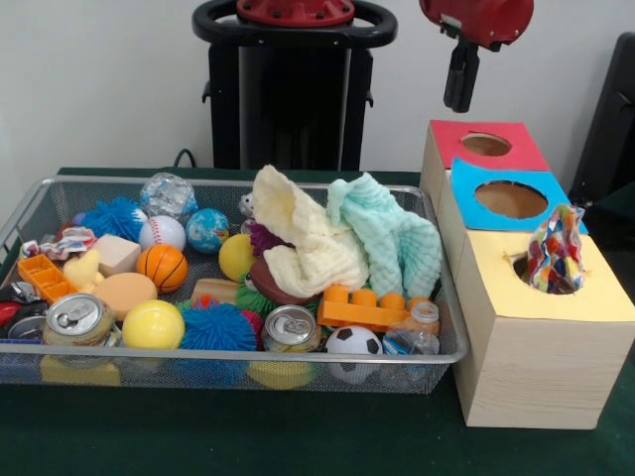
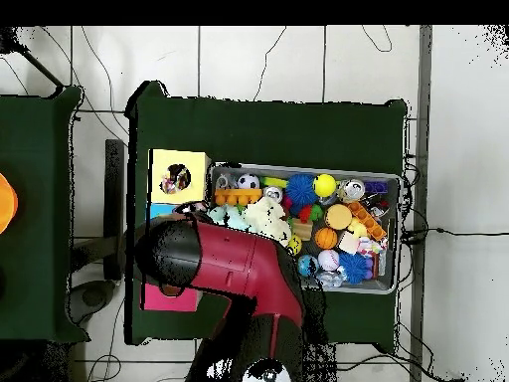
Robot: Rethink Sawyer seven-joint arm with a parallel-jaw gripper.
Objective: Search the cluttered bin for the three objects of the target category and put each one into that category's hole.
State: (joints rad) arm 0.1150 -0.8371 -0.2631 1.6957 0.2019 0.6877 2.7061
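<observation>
Front view: the hand hangs high above the red box, touching nothing and carrying nothing. Only a dark narrow tip shows below the red arm, the fingers closed together. Below the hand and nearer the camera, past the blue box, a patterned cloth sits bunched in the hole of the yellow box, standing upright with its long axis roughly vertical and its upper part out of the hole. Down and to the left of the hand, the wire bin holds a cream cloth and a mint cloth draped side by side on top of balls, cans and blocks. The desk is dark green; a pale wall stands behind.

Overhead view: the arm covers the red and blue boxes, and the hand itself is hidden. The yellow box shows the cloth in its hole, just beside the bin. Around the desk the floor is pale tile with cables across it.
</observation>
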